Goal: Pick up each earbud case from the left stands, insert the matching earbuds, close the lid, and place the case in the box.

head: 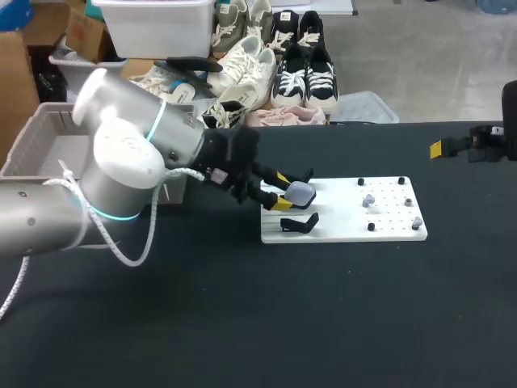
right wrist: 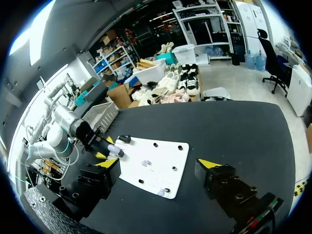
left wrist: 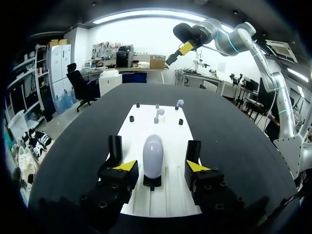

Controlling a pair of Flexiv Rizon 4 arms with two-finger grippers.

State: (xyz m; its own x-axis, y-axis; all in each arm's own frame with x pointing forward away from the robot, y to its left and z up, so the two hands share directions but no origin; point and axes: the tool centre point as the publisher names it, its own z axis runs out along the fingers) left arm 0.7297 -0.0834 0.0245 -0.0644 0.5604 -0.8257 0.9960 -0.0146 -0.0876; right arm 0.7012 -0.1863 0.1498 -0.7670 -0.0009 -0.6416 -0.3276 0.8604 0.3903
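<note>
— At far left of the table, what's there?
— Grey box (head: 36, 149). The left arm (head: 121, 170) comes in beside it, and its gripper is at the left end of the white board (head: 347, 234).
— And the left gripper (head: 283, 191)?
— Spread. On its wrist cam the case (left wrist: 152, 153) sits on its stand (left wrist: 152, 182), right between the fingers (left wrist: 126, 166), w/ a gap each side. Not pinched yet, no contact I can see.
— Which way does the case lie from it?
— Centred between the tips, not off to either side. Long axis runs away from the gripper, in line w/ the fingers and across their closing line, so they face its narrow flanks. Looks tilted up on the stand, can't tell how steep. I'd say close, then lift off.
— Lid?
— Looks shut, but the seam's too small to tell.
— Next along?
— 2nd stand (head: 300, 224), just beside the first, on the robot's side, nothing on it. Further right on the board: black pegs (head: 361, 182) & small pale earbuds (head: 369, 199), apart from each other.
— The right gripper (head: 440, 149)?
— Far right edge, well apart from the board. Its own cam shows it spread wide, nothing between the fingers. Left is clearly nearer the case.
</note>
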